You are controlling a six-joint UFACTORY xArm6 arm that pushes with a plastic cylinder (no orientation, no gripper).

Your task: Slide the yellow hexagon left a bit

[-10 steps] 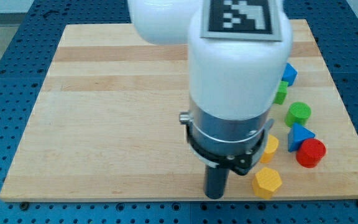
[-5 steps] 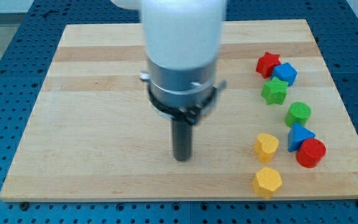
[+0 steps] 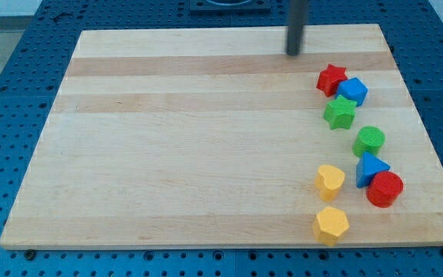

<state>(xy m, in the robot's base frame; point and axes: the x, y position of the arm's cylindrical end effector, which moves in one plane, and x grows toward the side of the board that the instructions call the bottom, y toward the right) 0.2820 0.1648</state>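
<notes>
My tip [image 3: 294, 53] sits at top centre-right of the surface [image 3: 168, 138], well apart from the yellow hexagon [image 3: 331, 225] at lower right, just below the yellow heart [image 3: 330, 181]. No gripper; rod slightly blurred, contact unclear.

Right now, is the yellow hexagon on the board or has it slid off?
On the board. The yellow hexagon sits near the board's bottom edge, below the yellow heart. My tip is far off, near the view's top.
</notes>
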